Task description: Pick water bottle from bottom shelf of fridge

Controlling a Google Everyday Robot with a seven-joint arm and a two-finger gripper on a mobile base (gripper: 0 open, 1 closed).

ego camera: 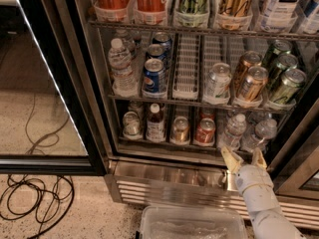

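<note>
While the black-framed glass door (pixel 47 91) stands swung out toward 9 o'clock, the fridge (pixel 164 176) is open to us, and its wire racks tilt forward so that drinks slide to the front lip within reach. Lowest of them, the bottom shelf (pixel 167 144) is cut into narrow lanes by pale dividers, which keep each drink upright in its own row. At 6 o'clock of the view a clear plastic bin (pixel 192 225) sits on the floor before the base grille (pixel 164 195), perhaps to receive what is taken out.

Our white arm (pixel 269 218) climbs from 5 o'clock, aimed at the right-hand lanes. The end effector (pixel 244 159) hovers just below the shelf's front edge, over the steel sill; its two yellowish fingers (pixel 230 158) are spread wide with nothing between them, a stance we judge to be readiness for a grasp.

At roughly 11 o'clock from it, near yet apart, stands the water bottle (pixel 233 132), upright at the front of its lane, white cap up. A second clear bottle (pixel 262 132) leans just beside it at 3 o'clock, so the approach leaves little room.
</note>
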